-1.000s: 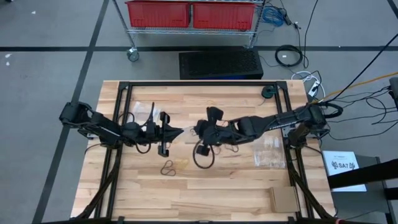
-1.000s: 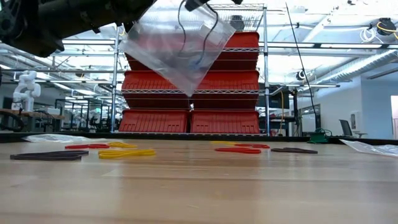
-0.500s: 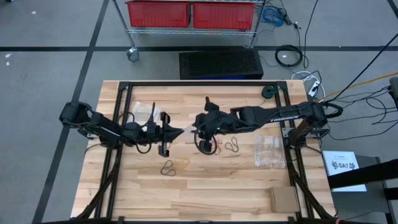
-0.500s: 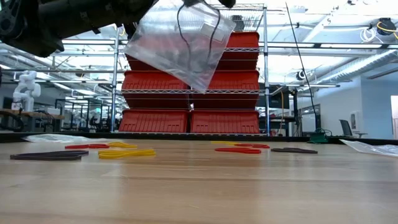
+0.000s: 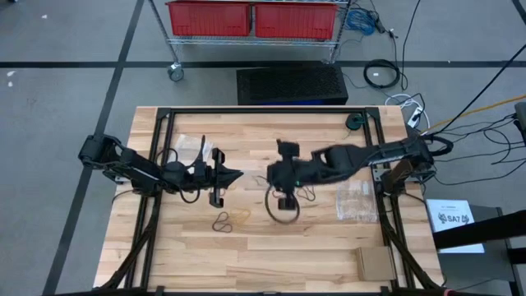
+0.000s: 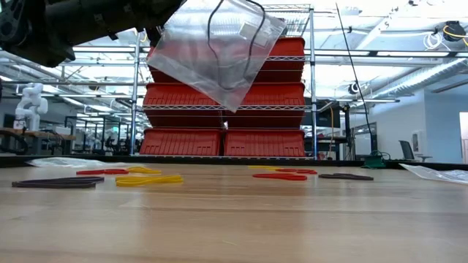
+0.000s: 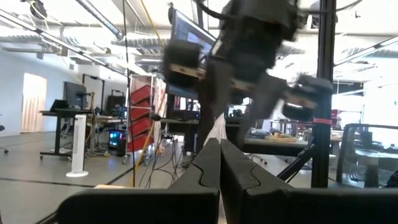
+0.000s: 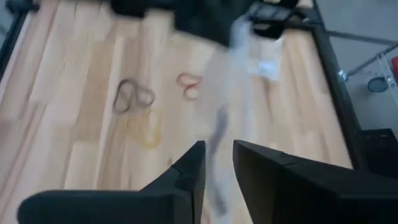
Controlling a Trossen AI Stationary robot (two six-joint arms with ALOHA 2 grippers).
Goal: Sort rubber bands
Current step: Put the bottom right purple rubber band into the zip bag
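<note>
A clear plastic bag [image 6: 219, 55] hangs above the table's middle, with my left gripper [image 5: 238, 175] shut on it. A thin black loop [image 6: 234, 29] shows through the film; I cannot tell whether it is inside the bag. My right gripper [image 5: 271, 175] faces the bag from the right, slanting down. Its fingers [image 8: 186, 168] stand a narrow gap apart, and the blurred bag [image 8: 233, 81] lies just in front of them. Rubber bands lie flat on the wood: black [image 5: 221, 221] and yellow [image 5: 239, 216] ones near the middle, red and dark ones [image 5: 308, 193] further right. My left gripper pinches a thin edge of the bag [image 7: 217, 127] between its two shut fingers. The fingers come from the table's left, pointing a little upward. The bag hangs tilted below them, clear of the table. My right gripper is close to the bag, but I cannot tell whether it touches the film.
More clear bags lie on the table at the right [image 5: 357, 200] and far left [image 5: 189, 144]. A brown card [image 5: 374, 261] lies near the front right corner. A black frame [image 5: 164, 115] runs round the table. Red bins [image 6: 227, 95] fill a rack behind it.
My right gripper has risen and drawn back a little toward the table's right edge, tipping and rolling as it went. The bag in my left gripper has turned: its lower corner has swung right and its upper right corner now stands higher and wider.
</note>
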